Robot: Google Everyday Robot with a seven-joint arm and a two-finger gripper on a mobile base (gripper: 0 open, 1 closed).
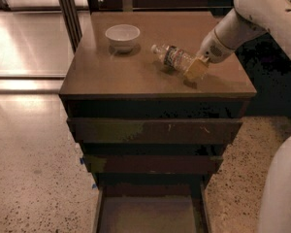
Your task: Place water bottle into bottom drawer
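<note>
The white arm (pixel 242 21) is reaching in from the upper right and is sloping down and to the left over the right part of the cabinet top (pixel 131 79). Its thick rounded link is narrowing to a wrist just above the wood. The gripper (pixel 196 70) is sitting low at the end of that wrist, a tan block right at the surface, and it is touching the near end of the water bottle (pixel 173 57). It is closed and clamping the bottle. The bottle is lying on its side on the cabinet top, with its cap pointing toward the white bowl (pixel 122 34), which is standing a little apart toward the back left. Below, the two upper drawers (pixel 155 130) are sitting closed or nearly so, while the bottom drawer (pixel 148 212) is standing pulled out toward the camera, showing its flat floor and thin side walls.
</note>
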